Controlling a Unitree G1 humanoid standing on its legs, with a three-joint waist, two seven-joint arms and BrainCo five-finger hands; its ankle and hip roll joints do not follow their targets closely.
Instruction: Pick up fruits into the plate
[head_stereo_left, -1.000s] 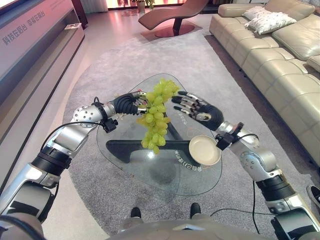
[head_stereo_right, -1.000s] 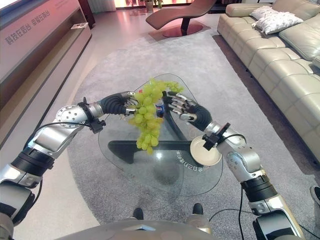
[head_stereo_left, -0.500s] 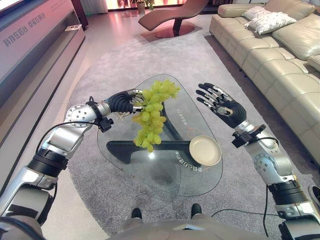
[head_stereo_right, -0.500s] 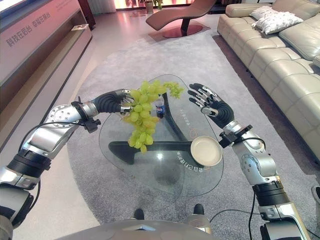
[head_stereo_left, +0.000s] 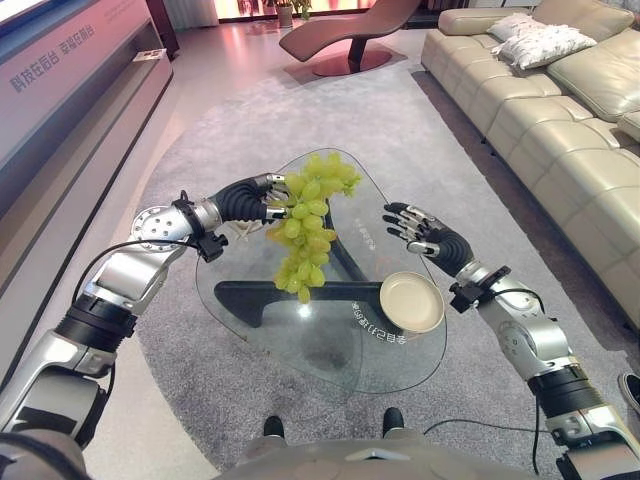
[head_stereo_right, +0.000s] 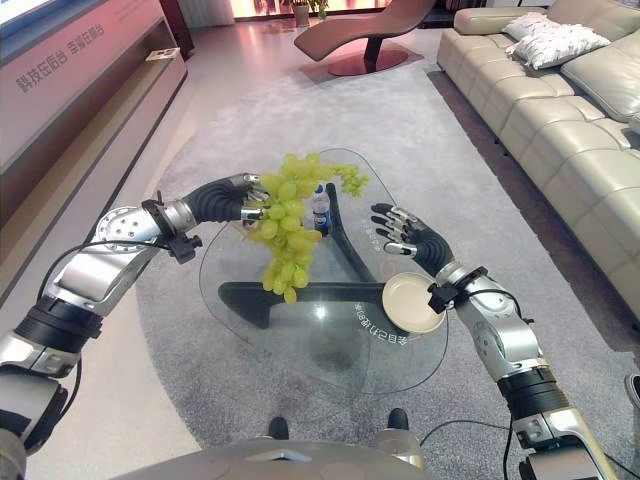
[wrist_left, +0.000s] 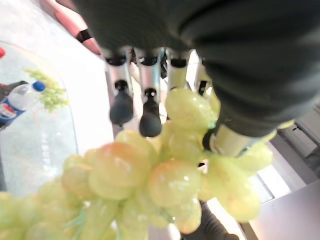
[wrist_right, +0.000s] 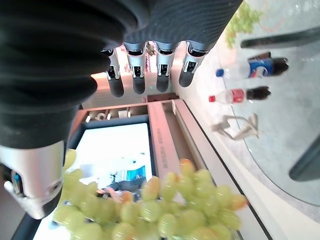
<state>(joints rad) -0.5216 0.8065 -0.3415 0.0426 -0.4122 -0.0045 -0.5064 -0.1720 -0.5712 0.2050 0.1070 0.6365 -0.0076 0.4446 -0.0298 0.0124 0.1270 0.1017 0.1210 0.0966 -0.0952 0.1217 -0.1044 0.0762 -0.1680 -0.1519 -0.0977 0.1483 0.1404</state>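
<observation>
A big bunch of green grapes (head_stereo_left: 304, 236) hangs above the glass table (head_stereo_left: 330, 352), and my left hand (head_stereo_left: 258, 199) is shut on its top. The left wrist view has my curled fingers (wrist_left: 150, 107) against the grapes (wrist_left: 150, 175). An empty cream plate (head_stereo_left: 411, 301) sits on the table's right side. My right hand (head_stereo_left: 432, 238) hovers open just beyond the plate, right of the grapes, fingers spread and holding nothing. Its straight fingers (wrist_right: 137, 75) show in the right wrist view with the grapes (wrist_right: 165, 212) past them. A second small grape bunch (wrist_left: 50, 92) lies on the far part of the table.
A blue-labelled bottle (head_stereo_right: 320, 211) stands on the table behind the hanging grapes, and a red-capped bottle (wrist_right: 239, 94) stands beside it. A beige sofa (head_stereo_left: 560, 110) runs along the right, a lounge chair (head_stereo_left: 345, 30) stands far back, and a long low cabinet (head_stereo_left: 70, 100) lines the left.
My right hand left the grapes, swung up and to the right, then came down beyond the plate. My left hand keeps the bunch at much the same height.
</observation>
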